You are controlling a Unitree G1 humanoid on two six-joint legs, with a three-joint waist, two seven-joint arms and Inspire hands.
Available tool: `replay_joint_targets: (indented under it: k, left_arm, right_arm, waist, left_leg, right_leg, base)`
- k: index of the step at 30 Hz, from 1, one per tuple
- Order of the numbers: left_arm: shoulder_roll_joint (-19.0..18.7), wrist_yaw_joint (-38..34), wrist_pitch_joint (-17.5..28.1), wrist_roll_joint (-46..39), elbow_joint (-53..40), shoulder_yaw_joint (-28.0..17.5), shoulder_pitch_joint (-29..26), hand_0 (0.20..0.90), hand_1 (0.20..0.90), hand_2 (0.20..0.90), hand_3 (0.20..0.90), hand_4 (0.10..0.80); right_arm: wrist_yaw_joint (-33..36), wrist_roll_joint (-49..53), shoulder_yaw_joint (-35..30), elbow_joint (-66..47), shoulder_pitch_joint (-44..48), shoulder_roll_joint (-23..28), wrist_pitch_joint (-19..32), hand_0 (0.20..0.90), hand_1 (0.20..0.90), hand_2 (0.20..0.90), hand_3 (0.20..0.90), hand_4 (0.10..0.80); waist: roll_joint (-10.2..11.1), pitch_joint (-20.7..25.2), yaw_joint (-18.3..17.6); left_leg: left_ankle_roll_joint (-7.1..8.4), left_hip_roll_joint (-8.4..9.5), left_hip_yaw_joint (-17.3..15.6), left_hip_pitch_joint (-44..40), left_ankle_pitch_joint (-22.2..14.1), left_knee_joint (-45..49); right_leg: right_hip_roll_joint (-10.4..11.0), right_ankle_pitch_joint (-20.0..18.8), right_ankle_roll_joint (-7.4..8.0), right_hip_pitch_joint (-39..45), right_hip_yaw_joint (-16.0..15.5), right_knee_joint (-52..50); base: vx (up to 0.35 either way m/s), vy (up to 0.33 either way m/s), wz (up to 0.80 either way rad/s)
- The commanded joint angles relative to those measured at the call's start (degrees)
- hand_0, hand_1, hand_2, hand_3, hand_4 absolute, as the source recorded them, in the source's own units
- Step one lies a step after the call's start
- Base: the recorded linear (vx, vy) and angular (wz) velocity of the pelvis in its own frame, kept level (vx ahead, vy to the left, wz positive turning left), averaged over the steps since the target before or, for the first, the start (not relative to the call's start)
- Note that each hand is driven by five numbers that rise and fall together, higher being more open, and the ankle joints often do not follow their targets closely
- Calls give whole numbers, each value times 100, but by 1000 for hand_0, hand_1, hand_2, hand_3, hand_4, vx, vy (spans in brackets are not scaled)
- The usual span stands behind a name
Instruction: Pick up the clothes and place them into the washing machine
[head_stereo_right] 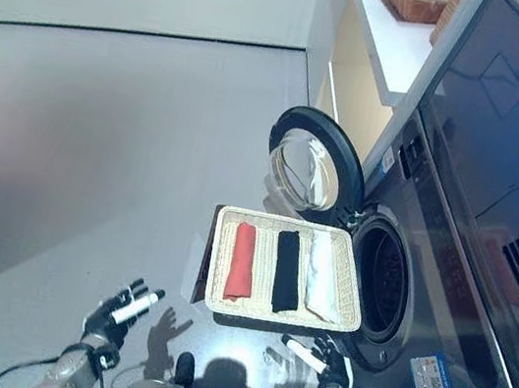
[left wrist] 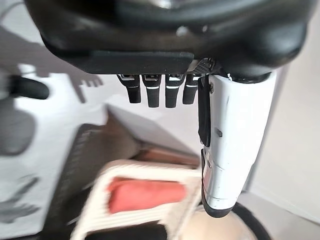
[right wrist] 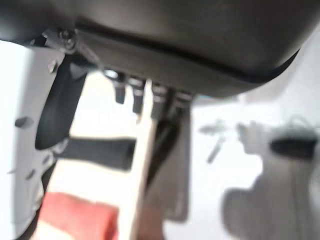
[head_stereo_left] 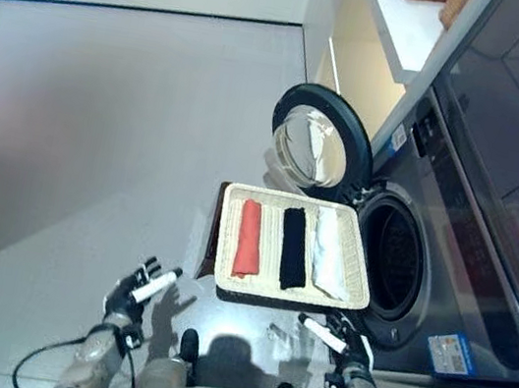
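3 folded clothes in a wicker tray (head_stereo_left: 357, 288) on a dark brown stand: red cloth (head_stereo_left: 248, 238) by its left edge, black cloth (head_stereo_left: 293, 248) in the middle, white cloth (head_stereo_left: 331, 253) by its right edge. Washing machine (head_stereo_left: 471, 239) just beside the tray, door (head_stereo_left: 317, 149) swung open (drum dark). Left hand (head_stereo_left: 138, 291) and right hand (head_stereo_left: 343, 339) near the tray's front edge, fingers straight, holding nothing.

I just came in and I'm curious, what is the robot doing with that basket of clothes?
It hasn't grabbed anything yet. A white basket holds three folded clothes: red, black and white. It sits beside the washing machine, whose door is open. The left hand and right hand hover open, short of the basket.
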State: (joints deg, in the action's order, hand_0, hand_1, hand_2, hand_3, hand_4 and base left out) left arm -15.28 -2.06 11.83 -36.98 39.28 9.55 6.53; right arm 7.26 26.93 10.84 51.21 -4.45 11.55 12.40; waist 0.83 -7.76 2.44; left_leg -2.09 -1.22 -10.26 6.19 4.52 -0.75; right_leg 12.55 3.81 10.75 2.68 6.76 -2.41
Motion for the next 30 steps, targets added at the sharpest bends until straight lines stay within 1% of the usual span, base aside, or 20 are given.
replay_joint_targets:
  k: [1, 4, 6, 7, 8, 10, 11, 12, 13, 14, 15, 16, 17, 19, 20, 21, 23, 25, 28, 30]
  left_arm:
    - [-44, 4, 381, -46, -431, -3, 98, 900, 900, 900, 900, 800]
    - [-19, 22, 363, -24, -384, 7, 102, 900, 900, 900, 900, 800]
    - [0, 66, 335, -36, -390, 38, 121, 900, 900, 900, 900, 800]
    - [2, 99, 316, -45, -411, 51, 121, 900, 900, 900, 900, 800]
    - [-16, 121, 301, -48, -456, 59, 113, 900, 900, 900, 900, 800]
    - [-55, 151, 275, -3, -543, 78, 90, 900, 900, 900, 900, 800]
    - [-53, 150, 273, -2, -544, 76, 89, 900, 900, 900, 900, 800]
    - [-105, 158, 263, 45, -592, 91, 58, 900, 900, 900, 900, 800]
    - [-122, 174, 256, 42, -620, 88, 48, 900, 900, 900, 900, 800]
    - [-122, 174, 256, 42, -620, 88, 48, 900, 900, 900, 900, 800]
    - [-119, 179, 238, 57, -600, 48, 76, 900, 900, 900, 900, 800]
    - [-114, 182, 236, 59, -554, 36, 75, 900, 900, 900, 900, 800]
    - [-102, 182, 235, 49, -520, 25, 89, 900, 900, 900, 900, 800]
    - [-102, 178, 244, 30, -467, 10, 87, 900, 900, 900, 900, 800]
    - [-98, 179, 253, 13, -439, -4, 92, 900, 900, 900, 900, 800]
    - [-98, 179, 258, 8, -447, -13, 104, 900, 900, 900, 900, 800]
    - [-121, 169, 264, 47, -436, -53, 137, 900, 900, 900, 900, 800]
    - [-131, 168, 260, 50, -476, -120, 210, 900, 900, 900, 900, 800]
    - [-142, 192, 235, 115, -573, -134, 349, 900, 900, 900, 900, 800]
    - [-134, 201, 228, 119, -593, -130, 378, 900, 900, 900, 900, 800]
  right_arm:
    - [27, -100, -168, -422, 197, 362, 304, 900, 900, 900, 900, 800]
    - [18, -79, -224, -391, 210, 353, 297, 900, 900, 900, 900, 800]
    - [-7, -48, -267, -397, 214, 362, 296, 900, 900, 900, 900, 800]
    - [-22, -42, -286, -419, 226, 377, 293, 900, 900, 900, 900, 800]
    - [-26, -30, -292, -446, 252, 395, 295, 900, 900, 900, 900, 800]
    - [-42, -22, -291, -477, 302, 407, 299, 900, 900, 900, 900, 800]
    - [-43, -22, -291, -476, 305, 408, 300, 900, 900, 900, 900, 800]
    - [-36, 17, -285, -533, 334, 405, 318, 900, 900, 900, 900, 800]
    - [-37, 9, -279, -566, 337, 400, 317, 900, 900, 900, 900, 800]
    - [-37, 9, -278, -566, 338, 400, 317, 900, 900, 900, 900, 800]
    - [-57, 2, -301, -602, 286, 393, 301, 900, 900, 900, 900, 800]
    - [-53, 13, -317, -595, 269, 385, 305, 900, 900, 900, 900, 800]
    - [-47, 25, -333, -590, 259, 384, 303, 900, 900, 900, 900, 800]
    - [-45, 41, -358, -557, 271, 381, 300, 900, 900, 900, 900, 800]
    - [-61, 38, -368, -561, 274, 370, 293, 900, 900, 900, 900, 800]
    - [-66, 30, -377, -553, 266, 372, 284, 900, 900, 900, 900, 800]
    - [-73, -7, -378, -551, 238, 354, 259, 900, 900, 900, 900, 800]
    - [-92, -56, -362, -593, 182, 352, 226, 900, 900, 900, 900, 800]
    - [-124, -116, -370, -754, 33, 353, 215, 900, 900, 900, 900, 800]
    - [-156, -124, -369, -794, -52, 344, 205, 900, 900, 900, 900, 800]
  waist:
    - [183, 432, -67]
    - [278, 490, -44]
    - [300, 541, -39]
    - [276, 558, -51]
    - [234, 537, -63]
    - [115, 426, -143]
    - [115, 414, -145]
    - [-2, 284, -243]
    - [-56, 225, -277]
    - [-55, 223, -277]
    - [-112, 198, -322]
    - [-108, 221, -331]
    - [-105, 233, -348]
    - [-53, 156, -434]
    - [16, 140, -458]
    - [43, 92, -512]
    - [147, 28, -589]
    - [192, -32, -624]
    - [289, -80, -666]
    - [339, -88, -629]
  left_leg:
    - [391, -306, 354, 949, 207, 663]
    - [313, -157, 319, 918, -10, 777]
    - [231, -33, 283, 756, -144, 765]
    - [179, 34, 285, 632, -203, 731]
    - [124, 86, 316, 497, -256, 679]
    - [1, 145, 432, 258, -361, 652]
    - [2, 146, 434, 249, -366, 655]
    - [-97, 189, 538, 42, -443, 677]
    - [-132, 194, 582, -50, -472, 683]
    - [-132, 194, 583, -51, -472, 683]
    - [-152, 209, 638, -237, -548, 633]
    - [-143, 215, 619, -317, -587, 597]
    - [-100, 209, 630, -399, -637, 554]
    - [-3, 211, 730, -528, -765, 587]
    - [70, 229, 759, -595, -818, 563]
    - [122, 208, 827, -723, -915, 547]
    - [203, 195, 948, -912, -1024, 520]
    - [275, 118, 1045, -1119, -1150, 496]
    - [328, 56, 1189, -1298, -1236, 417]
    - [386, 8, 1235, -1306, -1247, 366]
  right_leg:
    - [-31, -372, -8, 563, -68, 37]
    - [136, -815, 160, 506, -101, -48]
    - [252, -1281, 223, 406, -110, -367]
    - [273, -1501, 204, 313, -106, -625]
    - [268, -1664, 148, 172, -88, -949]
    - [184, -1914, -20, -119, -53, -1629]
    - [185, -1901, -22, -116, -52, -1648]
    - [133, -2028, -150, -314, -84, -2164]
    - [122, -2077, -195, -398, -109, -2382]
    - [123, -2076, -195, -396, -109, -2383]
    - [179, -1886, -239, -603, -340, -2433]
    - [234, -1773, -236, -699, -470, -2259]
    - [293, -1553, -233, -808, -632, -1955]
    - [447, -1391, -160, -875, -841, -1381]
    - [546, -1431, -81, -996, -889, -914]
    - [589, -1492, -14, -995, -949, -538]
    - [669, -1802, 145, -1187, -816, -96]
    - [673, -1990, 256, -1284, -771, 108]
    - [606, -2111, 326, -1405, -650, 14]
    - [577, -1945, 304, -1362, -842, -52]
  base:
    - [88, 88, -16]
    - [104, 80, -14]
    - [119, 108, -11]
    - [120, 150, -7]
    - [104, 179, -6]
    - [82, 173, 1]
    - [120, 202, 23]
    - [114, 176, 31]
    - [116, 177, 30]
    - [140, 124, 47]
    - [173, 87, 39]
    - [260, 85, 14]
    - [231, -19, -8]
    - [226, -96, 7]
    - [242, -139, 14]
    - [252, -149, 20]
    - [255, -146, 17]
    - [244, -139, 25]
    - [167, -139, 39]
    - [66, -152, 52]
